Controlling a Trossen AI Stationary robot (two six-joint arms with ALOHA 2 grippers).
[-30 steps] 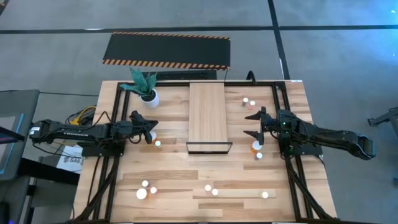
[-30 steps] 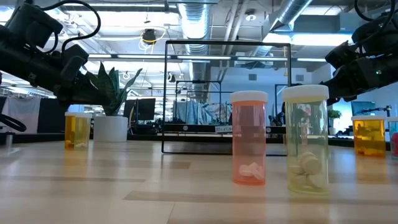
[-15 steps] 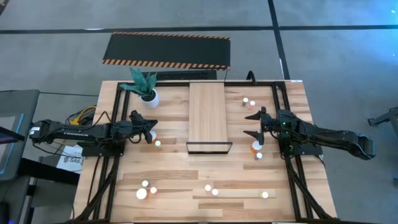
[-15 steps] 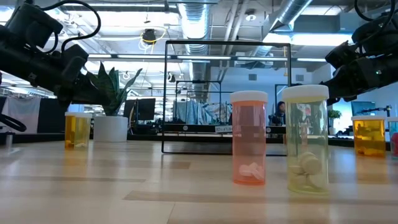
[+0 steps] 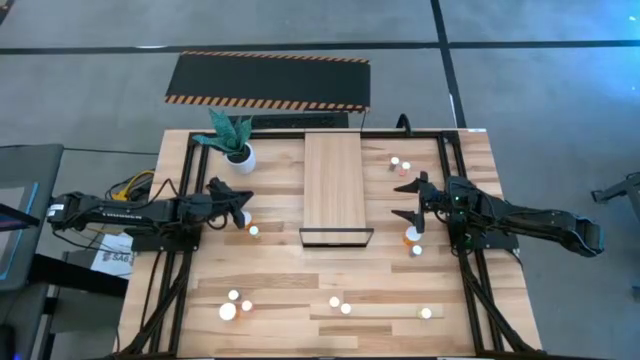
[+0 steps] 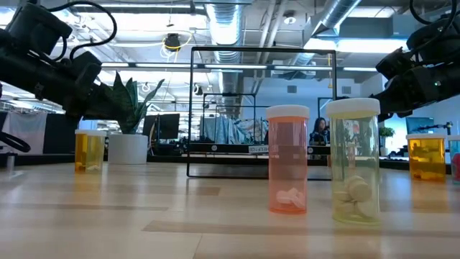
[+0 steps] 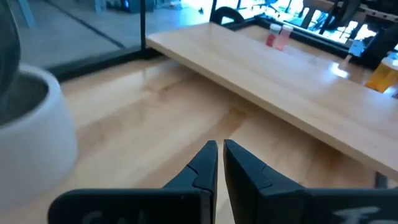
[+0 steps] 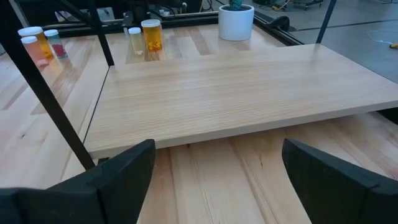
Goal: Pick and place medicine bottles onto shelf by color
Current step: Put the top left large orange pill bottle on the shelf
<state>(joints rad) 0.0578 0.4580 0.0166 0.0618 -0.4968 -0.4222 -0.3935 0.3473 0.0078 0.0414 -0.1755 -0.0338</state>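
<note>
We see the left gripper (image 5: 247, 211) closed and empty at the shelf's (image 5: 333, 180) nine o'clock, the right gripper (image 5: 407, 202) spread wide at three o'clock.

Pale wood shelf (image 5: 333, 180) with dark end frame; black mat (image 5: 268, 79) edged in orange stripes; white pot (image 5: 241, 157) holding green plant; pink bottle (image 6: 287, 160), yellowish bottle (image 6: 353, 161), white caps.

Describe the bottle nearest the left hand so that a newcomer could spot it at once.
Start at the shelf in the table's middle and go left to the white plant pot. Below it, at the shut left hand, stand two bottles. The target is the orange bottle; the yellowish bottle beside it is smaller.
</note>
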